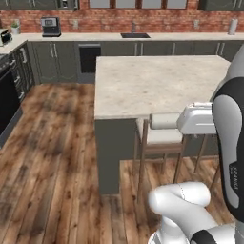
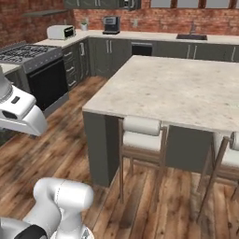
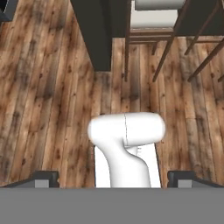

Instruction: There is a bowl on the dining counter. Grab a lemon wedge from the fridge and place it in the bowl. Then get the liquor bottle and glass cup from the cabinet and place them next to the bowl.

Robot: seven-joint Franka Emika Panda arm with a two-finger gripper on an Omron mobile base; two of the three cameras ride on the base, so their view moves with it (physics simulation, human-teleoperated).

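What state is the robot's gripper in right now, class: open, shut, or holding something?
Gripper: open, jaws wide apart, holding nothing, pointing down at the wood floor.

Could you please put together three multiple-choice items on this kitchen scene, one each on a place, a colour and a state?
1. Where is the sink? A) in the dining counter B) in the wall counter C) on the floor
2. What colour is the dining counter top? A) beige speckled B) black C) red
3. How is the hand? A) shut B) open C) holding a stool

B: it is set in the counter below the brick wall. A: pale speckled stone. B: its fingertips stand wide apart over bare floor.
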